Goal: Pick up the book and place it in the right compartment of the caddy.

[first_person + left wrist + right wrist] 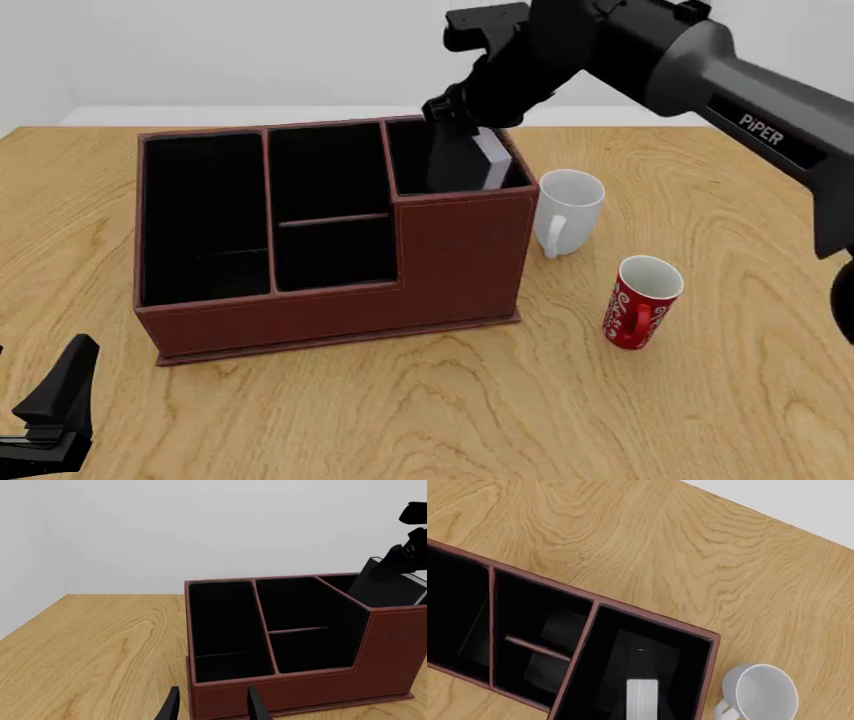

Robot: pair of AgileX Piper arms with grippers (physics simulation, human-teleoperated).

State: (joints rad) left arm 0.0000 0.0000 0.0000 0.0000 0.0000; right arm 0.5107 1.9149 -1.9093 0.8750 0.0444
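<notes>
Book (478, 160) sits upright inside the caddy's (454, 260) right compartment, right hand (461, 115) above it, grip unclear; only letting go remains.

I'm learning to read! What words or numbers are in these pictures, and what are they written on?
"PiPER": white letters on the right arm, seen in the front view.
White curly writing on the red mug: too small and blurred to read.
No writing shows on the caddy, the white mug or the book.
</notes>
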